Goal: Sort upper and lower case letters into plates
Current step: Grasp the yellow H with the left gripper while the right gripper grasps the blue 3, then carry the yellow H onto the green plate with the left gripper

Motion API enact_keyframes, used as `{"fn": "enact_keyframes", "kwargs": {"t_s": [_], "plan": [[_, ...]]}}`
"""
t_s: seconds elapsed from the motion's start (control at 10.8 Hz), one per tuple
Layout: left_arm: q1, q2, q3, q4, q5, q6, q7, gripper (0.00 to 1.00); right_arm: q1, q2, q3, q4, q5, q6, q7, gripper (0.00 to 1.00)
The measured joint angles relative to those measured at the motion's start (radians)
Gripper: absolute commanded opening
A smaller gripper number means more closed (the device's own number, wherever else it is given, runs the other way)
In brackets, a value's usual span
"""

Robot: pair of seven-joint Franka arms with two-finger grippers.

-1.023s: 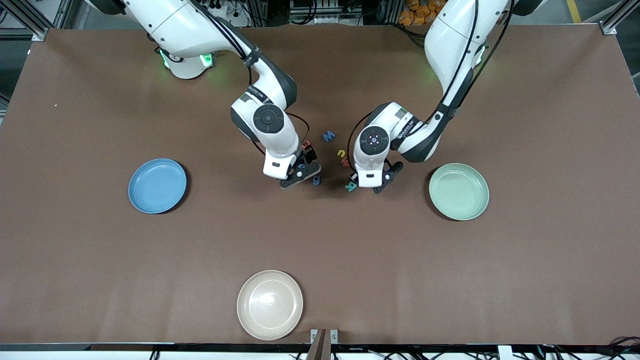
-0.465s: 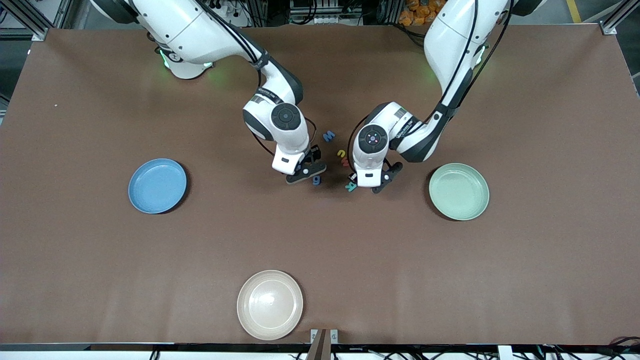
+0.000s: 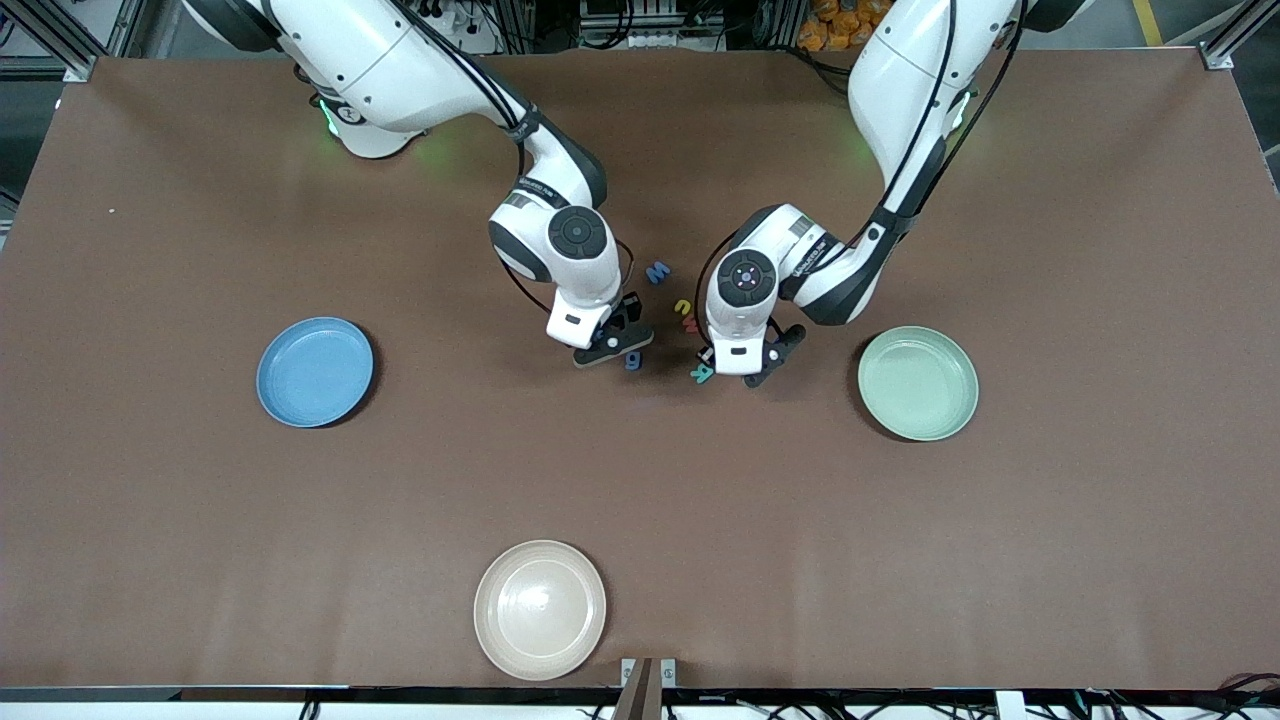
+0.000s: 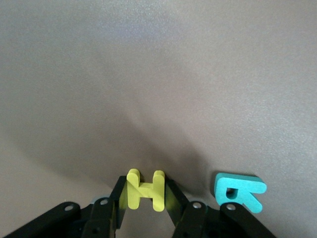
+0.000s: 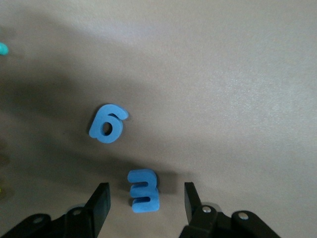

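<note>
I am seeing the left gripper (image 4: 144,210) clamping a yellow H (image 4: 145,190) on the surface (image 3: 900,550) beside a teal R (image 4: 239,192). The right gripper (image 5: 143,206) is standing wide around a blue letter (image 5: 143,191); a blue 6 (image 5: 107,124) is lying near. Both plates, blue (image 3: 314,371) and green (image 3: 917,383), are sitting apart.

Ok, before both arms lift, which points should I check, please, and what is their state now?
1. Left end effector shut on yellow H: ok.
2. Teal R apart from that grip: ok.
3. Right end effector astride blue letter: ok.
4. Right end effector shut on it: not ok, gaps on both sides.
5. Blue 6 apart from the right end effector: ok.
6. Whether blue plate or green plate takes capitals: cannot tell.
</note>
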Motion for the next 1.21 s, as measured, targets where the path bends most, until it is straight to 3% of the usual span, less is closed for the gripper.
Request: {"fn": "enact_keyframes", "kwargs": {"t_s": [0.65, 0.93, 1.21], "plan": [[0.046, -0.031, 0.006, 0.008, 0.007, -0.043, 0.033, 0.27, 0.0, 0.017, 0.0, 0.0, -0.005, 0.004, 0.006, 0.63], [0.07, -0.058, 0.007, 0.009, 0.007, -0.114, 0.116, 0.24, 0.003, 0.022, 0.002, 0.001, -0.006, 0.005, 0.006, 0.49], [0.158, -0.061, 0.011, 0.009, 0.008, -0.169, 0.233, 0.24, 0.003, 0.022, 0.002, 0.008, -0.006, 0.005, 0.044, 0.35]]}}
